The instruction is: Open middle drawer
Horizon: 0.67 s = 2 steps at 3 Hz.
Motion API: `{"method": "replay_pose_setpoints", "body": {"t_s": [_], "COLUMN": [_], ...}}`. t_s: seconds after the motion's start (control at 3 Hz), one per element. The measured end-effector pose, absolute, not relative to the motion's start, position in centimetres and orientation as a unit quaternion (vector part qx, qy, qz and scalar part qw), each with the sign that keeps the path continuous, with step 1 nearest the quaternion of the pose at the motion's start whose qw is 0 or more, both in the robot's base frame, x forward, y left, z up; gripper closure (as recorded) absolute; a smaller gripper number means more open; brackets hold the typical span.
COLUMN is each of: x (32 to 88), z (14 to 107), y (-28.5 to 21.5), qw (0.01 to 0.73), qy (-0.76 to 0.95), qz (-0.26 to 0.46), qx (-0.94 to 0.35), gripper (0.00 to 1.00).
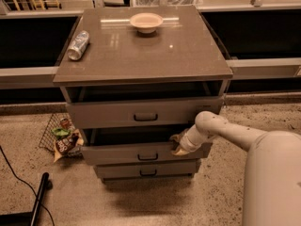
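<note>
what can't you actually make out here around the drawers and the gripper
All in the camera view:
- Inside of the middle drawer: dark shadow under the top drawer, so any contents are hidden.
- Gripper, at the middle drawer's upper right edge: its own wrist hides whether it grips that edge.
- Can on the countertop: label too small to read.

Dim, warm; tool [178, 147] at mid drawer [117, 153]

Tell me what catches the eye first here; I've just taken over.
The pale arm reaching in from the right, its gripper at the top edge of the middle drawer, with a dark gap above that front. Then the cabinet top: a bowl at the back and a can lying at left.
</note>
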<state>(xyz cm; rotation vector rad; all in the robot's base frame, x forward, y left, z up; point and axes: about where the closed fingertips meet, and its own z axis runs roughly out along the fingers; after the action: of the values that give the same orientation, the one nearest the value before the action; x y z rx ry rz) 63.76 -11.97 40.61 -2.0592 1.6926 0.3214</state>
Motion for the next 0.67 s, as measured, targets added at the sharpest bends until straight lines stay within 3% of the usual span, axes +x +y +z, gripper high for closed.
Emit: {"method": "replay_pose_setpoints", "body": {"t_s": [0.33, 0.67], "x": [62.49, 62.49], "z": [41.68, 41.67], "y": [-11.62, -11.61], "qw": [0.237, 0.237], "qy": [0.603, 0.603], "qz": [0.132, 0.132], "qx": [-0.75, -0.75], "gripper": [1.0, 0.81]}}
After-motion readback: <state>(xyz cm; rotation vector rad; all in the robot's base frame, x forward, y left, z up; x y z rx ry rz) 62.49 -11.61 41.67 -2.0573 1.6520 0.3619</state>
